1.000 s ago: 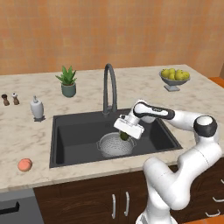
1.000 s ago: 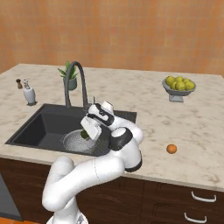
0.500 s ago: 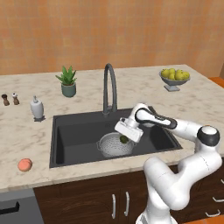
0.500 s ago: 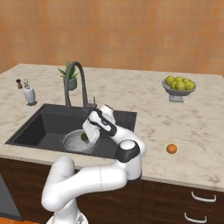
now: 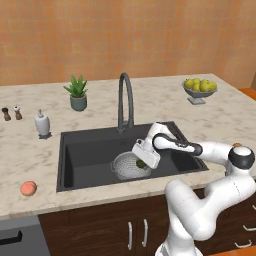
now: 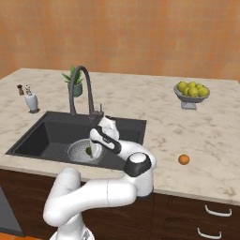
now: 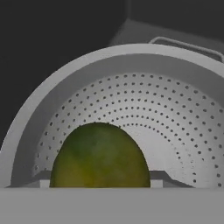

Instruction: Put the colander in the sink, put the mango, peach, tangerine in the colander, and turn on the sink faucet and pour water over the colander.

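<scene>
One mango (image 7: 99, 156) gripped in hand (image 5: 142, 161) over one colander (image 7: 131, 105); one peach (image 5: 28, 188), one tangerine (image 6: 184, 159).

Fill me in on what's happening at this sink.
The robot's gripper is down over the colander, which already sits in the black sink. The mango is between its fingers, low inside the colander; whether it is gripped or already let go is hard to tell. The peach lies on the counter left of the sink and the tangerine on the counter to the right. No water runs from the faucet.
</scene>
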